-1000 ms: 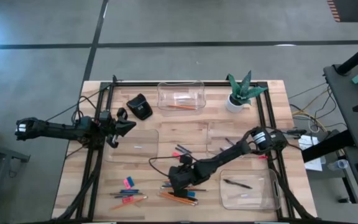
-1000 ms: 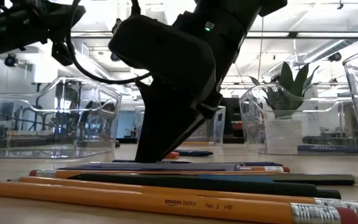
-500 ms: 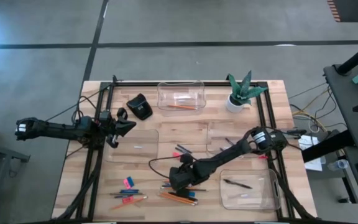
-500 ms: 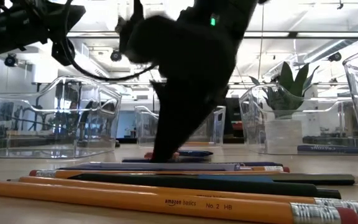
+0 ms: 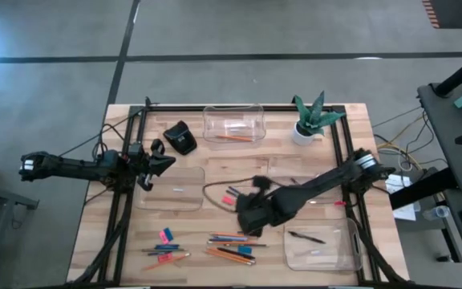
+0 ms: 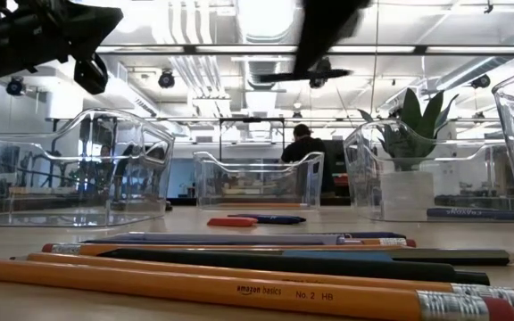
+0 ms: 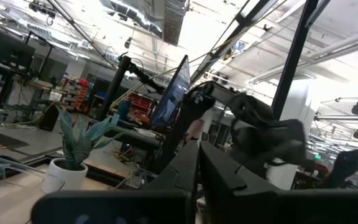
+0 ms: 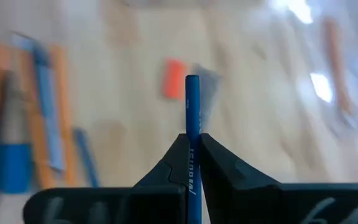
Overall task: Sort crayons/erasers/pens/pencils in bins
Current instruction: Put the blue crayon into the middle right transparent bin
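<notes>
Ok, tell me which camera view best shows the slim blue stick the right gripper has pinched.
The right wrist view: the slim blue stick stands clamped between the shut right gripper. In the high view the right gripper hides the stick. The low view shows only a dark blur overhead, and the left wrist view shows only the distant arm.

Workshop interior surrounding a wooden table on a grey floor.

The wooden table [image 5: 239,172] fills the lower centre of the high view, on a grey concrete floor [image 5: 215,32] crossed by dark lines in the upper half of the frame. A grey workbench [image 5: 455,120] carrying equipment occupies the right edge. In the low view, a white ceiling with pipes and ducts [image 6: 203,53] spans the top of the frame, lit by bright overhead lamps [image 6: 261,13]. A person [image 6: 303,147] stands at centre, far behind the table. Shelving and equipment fill the left background.
</notes>
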You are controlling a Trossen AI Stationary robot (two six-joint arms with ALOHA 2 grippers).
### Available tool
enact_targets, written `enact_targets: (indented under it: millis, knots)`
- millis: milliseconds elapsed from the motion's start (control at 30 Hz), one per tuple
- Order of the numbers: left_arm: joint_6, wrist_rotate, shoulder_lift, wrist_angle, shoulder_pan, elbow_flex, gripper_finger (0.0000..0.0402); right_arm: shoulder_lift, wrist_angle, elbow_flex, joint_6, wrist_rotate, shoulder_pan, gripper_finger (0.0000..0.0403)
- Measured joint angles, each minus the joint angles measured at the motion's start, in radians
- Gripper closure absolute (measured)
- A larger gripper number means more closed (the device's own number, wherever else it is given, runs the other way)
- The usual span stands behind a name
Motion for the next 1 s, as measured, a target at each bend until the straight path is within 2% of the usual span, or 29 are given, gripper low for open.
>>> enact_targets:
  millis: [200,467,700,1000]
  knots:
    - [0.000,0.000,0.000,0.000,0.000,0.000,0.0402,-0.179,-0.171,-0.170,0.263,0.043,0.014,0.0390]
    - [0.000,0.000,0.000,0.000,0.000,0.000,0.0402,-0.339,-0.158,-0.488,0.535,0.040,0.032,0.0390]
    - [0.000,0.000,0.000,0.000,0.000,0.000,0.0402,-0.364,-0.047,-0.667,0.570,0.013,0.024,0.0390]
    - [0.000,0.000,0.000,0.000,0.000,0.000,0.0402,-0.388,0.040,-0.782,0.527,-0.028,0.023,0.0390]
